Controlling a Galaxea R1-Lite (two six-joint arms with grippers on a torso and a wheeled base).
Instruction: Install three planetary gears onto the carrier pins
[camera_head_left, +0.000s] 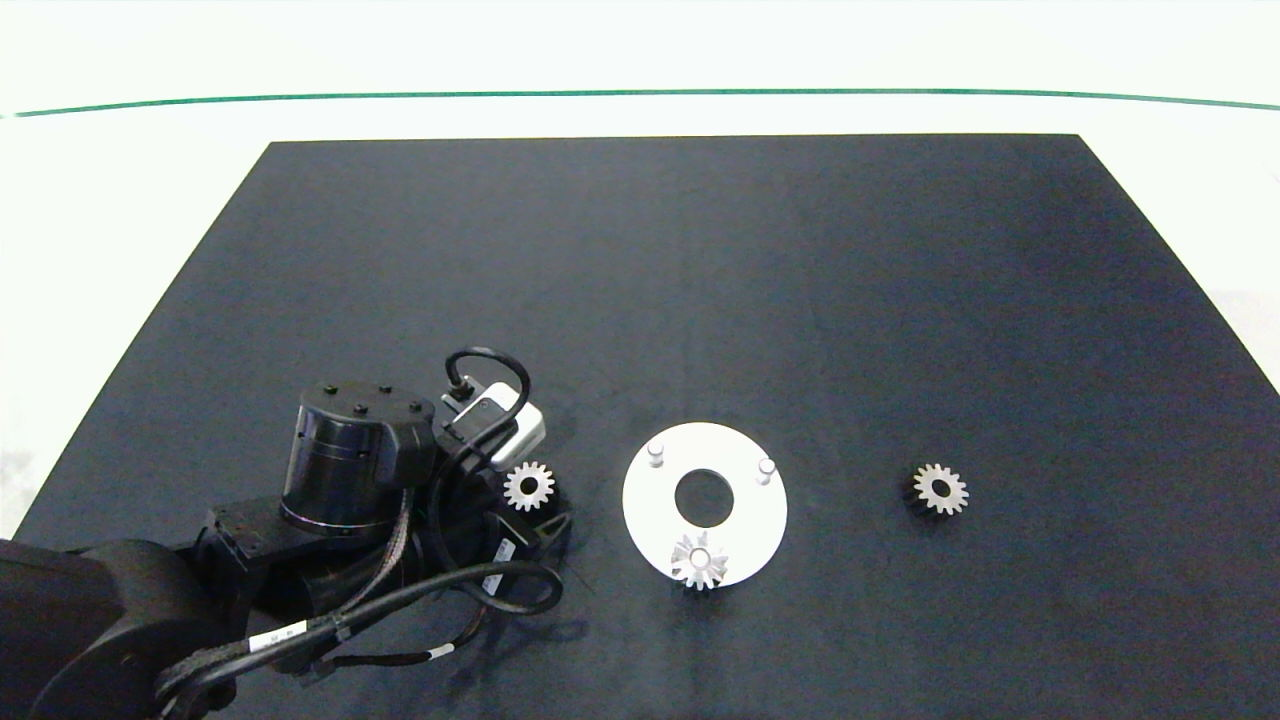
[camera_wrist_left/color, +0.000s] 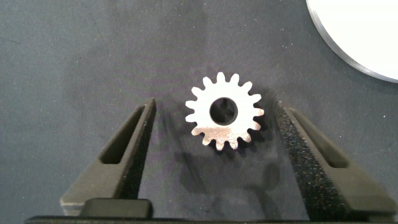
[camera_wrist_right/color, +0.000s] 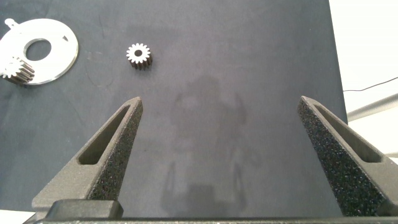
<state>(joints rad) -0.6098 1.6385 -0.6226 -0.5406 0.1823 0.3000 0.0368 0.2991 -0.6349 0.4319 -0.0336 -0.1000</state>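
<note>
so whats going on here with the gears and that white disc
The robot is fitting small gears onto the pins of a white disc. One gear already sits on the pin nearest the camera; the other two pins are bare. The left gripper is open, its fingers on either side of a second gear lying on the dark mat just left of the disc. The third gear lies off to the right, and the right gripper is open above the mat, holding nothing.

Between my left fingers (camera_wrist_left/color: 214, 155): a gear (camera_wrist_left/color: 224, 111), apart from both.
Beyond it: disc (camera_head_left: 745, 520), one gear (camera_head_left: 699, 561) on its near pin.
Ahead of my right fingers (camera_wrist_right/color: 221, 152): third gear (camera_wrist_right/color: 138, 55).
</note>
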